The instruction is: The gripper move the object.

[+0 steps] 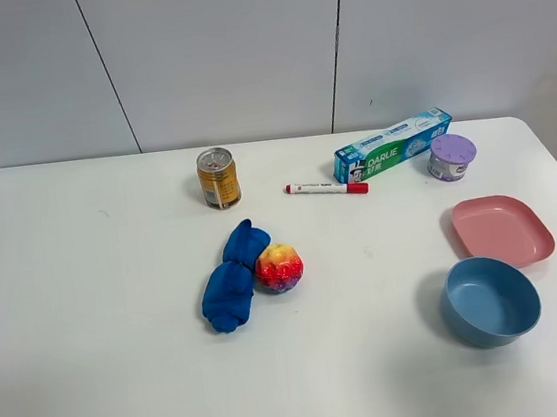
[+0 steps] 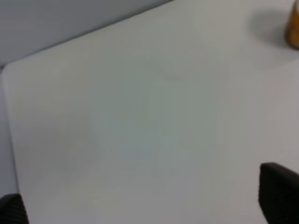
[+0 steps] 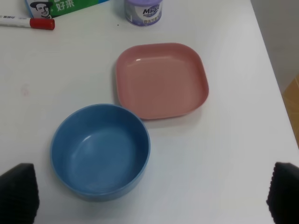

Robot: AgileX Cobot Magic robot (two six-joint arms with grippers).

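Observation:
On the white table [image 1: 87, 291] lie a crumpled blue cloth [image 1: 234, 277] and, touching it, a multicoloured ball [image 1: 279, 267]. A gold can [image 1: 218, 178] stands behind them. A red-capped marker [image 1: 327, 188], a green toothpaste box [image 1: 392, 144] and a purple jar [image 1: 451, 157] are at the back right. Neither arm shows in the exterior view. My left gripper [image 2: 145, 205] is open over bare table, with the can [image 2: 293, 28] at the frame's edge. My right gripper [image 3: 152, 196] is open and empty above the blue bowl [image 3: 100, 151].
A pink square plate [image 1: 502, 229] and the blue bowl [image 1: 489, 300] sit near the table's right edge; the plate [image 3: 161, 79] also shows in the right wrist view. The table's left corner and edge [image 2: 9, 107] show in the left wrist view. A grey panelled wall stands behind.

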